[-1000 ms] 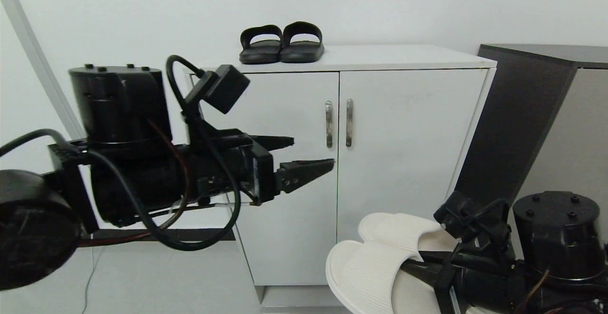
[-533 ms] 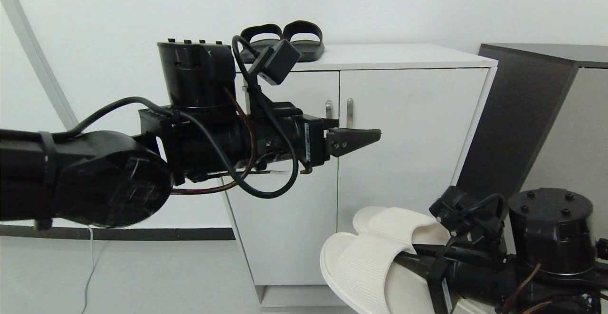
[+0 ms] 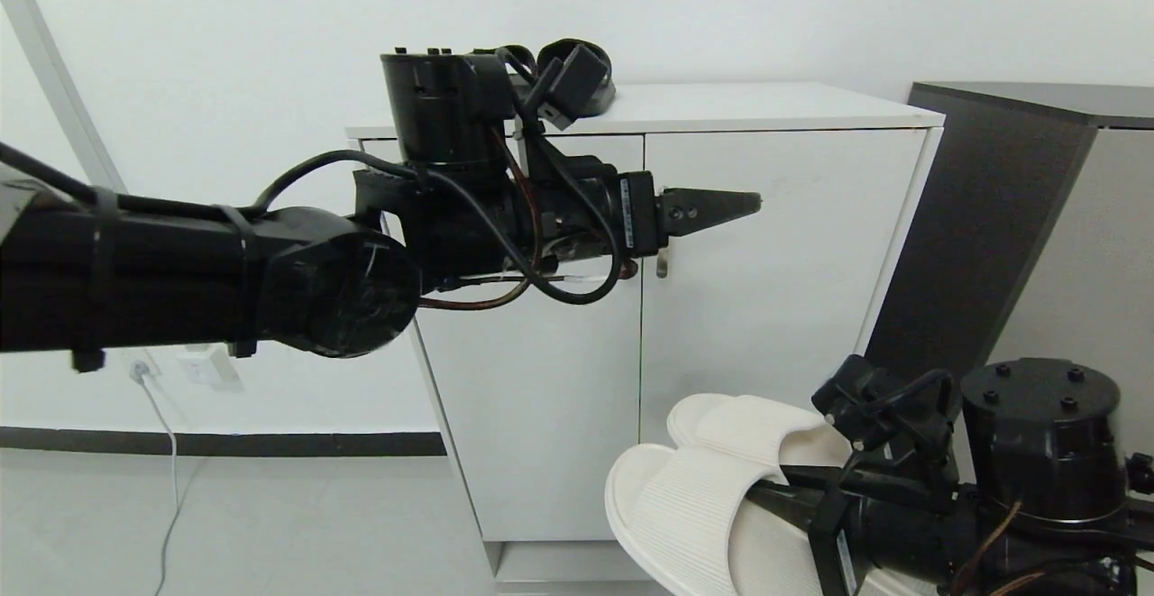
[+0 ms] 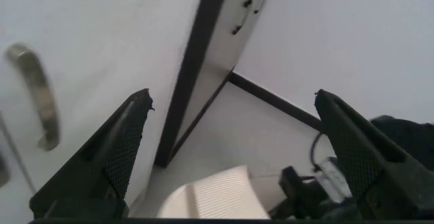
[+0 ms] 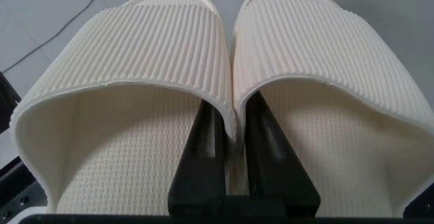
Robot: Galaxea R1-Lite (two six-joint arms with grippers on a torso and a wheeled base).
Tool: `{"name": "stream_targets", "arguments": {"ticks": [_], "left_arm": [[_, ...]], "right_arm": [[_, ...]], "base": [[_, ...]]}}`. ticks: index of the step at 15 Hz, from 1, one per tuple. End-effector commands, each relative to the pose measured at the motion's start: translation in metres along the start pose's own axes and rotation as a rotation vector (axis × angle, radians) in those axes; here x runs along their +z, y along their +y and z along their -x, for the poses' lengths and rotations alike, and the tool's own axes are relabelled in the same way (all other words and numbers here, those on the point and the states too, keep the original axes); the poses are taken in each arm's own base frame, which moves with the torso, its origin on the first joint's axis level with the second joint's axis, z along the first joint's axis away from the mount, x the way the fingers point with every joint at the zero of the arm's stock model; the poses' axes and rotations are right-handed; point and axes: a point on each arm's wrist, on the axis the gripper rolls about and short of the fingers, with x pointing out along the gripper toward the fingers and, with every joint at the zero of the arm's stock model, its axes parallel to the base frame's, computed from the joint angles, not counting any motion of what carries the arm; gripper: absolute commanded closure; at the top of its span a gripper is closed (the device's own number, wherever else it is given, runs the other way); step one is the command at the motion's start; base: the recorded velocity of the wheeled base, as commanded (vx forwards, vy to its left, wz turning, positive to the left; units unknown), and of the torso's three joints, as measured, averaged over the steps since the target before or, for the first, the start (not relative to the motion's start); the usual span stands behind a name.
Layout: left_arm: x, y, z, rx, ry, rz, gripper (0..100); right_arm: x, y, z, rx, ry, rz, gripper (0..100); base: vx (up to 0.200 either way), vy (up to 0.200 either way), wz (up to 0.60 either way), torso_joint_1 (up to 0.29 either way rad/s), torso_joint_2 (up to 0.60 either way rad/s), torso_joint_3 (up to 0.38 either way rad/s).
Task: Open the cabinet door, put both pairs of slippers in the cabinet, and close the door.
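Note:
The white cabinet has both doors shut, and a metal handle shows by the seam. My left gripper is open at handle height in front of the right door, just past the handles; its fingers stand wide apart around nothing. The black slippers sit on the cabinet top, mostly hidden behind my left wrist. Low at the right, my right gripper is shut on the inner straps of the white slippers, holding the pair side by side.
A dark grey cabinet stands right beside the white one. A wall socket with a cable hanging to the floor is at the left. Grey floor lies open in front of the left door.
My left arm has risen and swung right, from below the handles to in front of the right door at handle height. The right arm with the white slippers has barely shifted.

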Motion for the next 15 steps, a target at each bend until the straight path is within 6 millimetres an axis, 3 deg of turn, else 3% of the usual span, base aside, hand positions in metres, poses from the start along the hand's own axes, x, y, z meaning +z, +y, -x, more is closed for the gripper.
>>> {"name": "stream_targets", "arguments": {"ticks": [1, 5, 15], "left_arm": [[-0.009, 0.018, -0.003, 0.038, 0.025, 0.024, 0], [-0.006, 0.034, 0.005, 0.083, 0.034, 0.062, 0], [-0.015, 0.069, -0.024, 0.178, 0.027, 0.069, 0]], "right_arm": [[0.000, 0.000, 0.000, 0.001, 0.001, 0.001, 100], [0.000, 0.000, -0.001, 0.001, 0.003, 0.002, 100], [-0.004, 0.000, -0.002, 0.004, 0.018, 0.002, 100]], "base": [[0.000, 0.000, 0.00, 0.000, 0.00, 0.000], [0.000, 0.000, 0.00, 0.000, 0.00, 0.000], [0.000, 0.000, 0.00, 0.000, 0.00, 0.000]]}}
